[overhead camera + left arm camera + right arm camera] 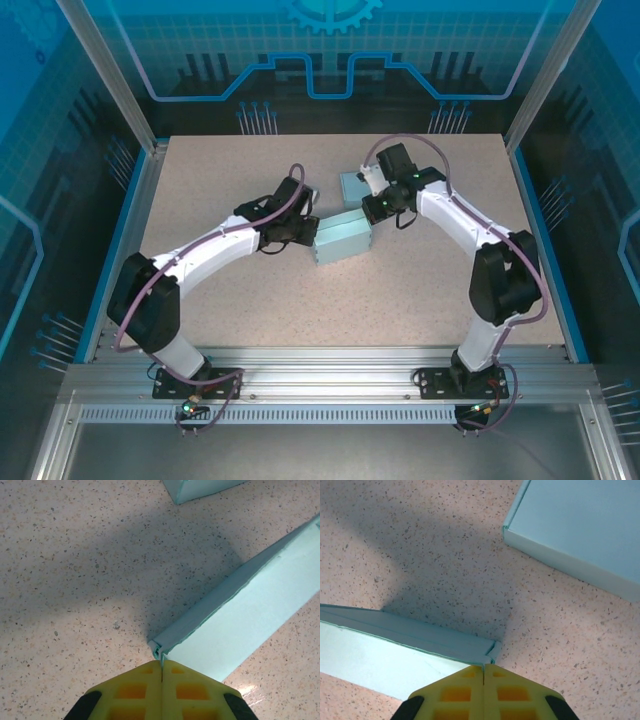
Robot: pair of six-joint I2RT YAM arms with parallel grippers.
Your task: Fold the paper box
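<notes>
The top camera is looking down from above and behind the arm bases at 6 o'clock, taking in the whole table (220, 300). The wrist cameras are hanging close over the tabletop, the left at the box's (343, 238) 9 o'clock end, the right at its 2 o'clock corner. Both are also catching the second box (352, 186) toward 12 o'clock.

No readable text, brand, label or number from my end, including on the box (343, 238) faces in both wrist views. Only sign-like mark I see: a gear emblem (333, 12) on the blue back panel (200, 50), no lettering
</notes>
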